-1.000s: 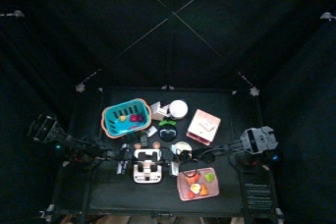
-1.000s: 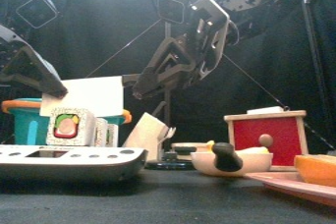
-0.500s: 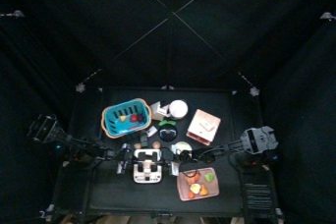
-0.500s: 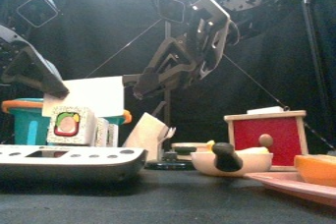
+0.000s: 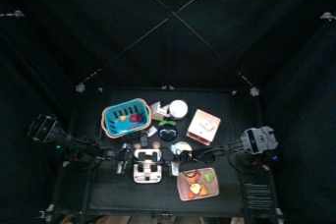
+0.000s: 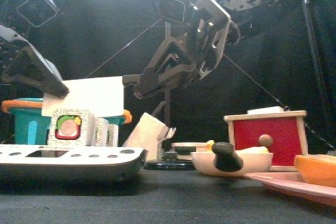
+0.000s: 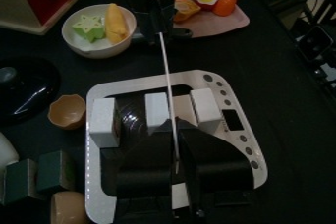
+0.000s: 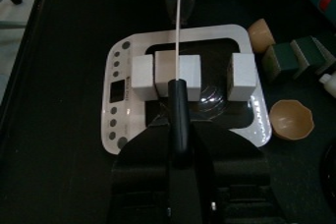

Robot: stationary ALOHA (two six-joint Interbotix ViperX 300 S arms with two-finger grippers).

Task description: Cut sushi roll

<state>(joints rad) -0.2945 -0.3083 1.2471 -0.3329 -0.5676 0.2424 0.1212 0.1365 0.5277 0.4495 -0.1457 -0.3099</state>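
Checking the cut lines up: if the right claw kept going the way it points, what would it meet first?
Probably the white sushi roll on the white toy cooktop: the right claw aims the knife down over it. Depth is unclear.

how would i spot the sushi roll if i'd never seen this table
Find the white toy cooktop at the table's front edge. The sushi roll lies across it in white blocks. It is the only white, blocky food there, under a thin blade.
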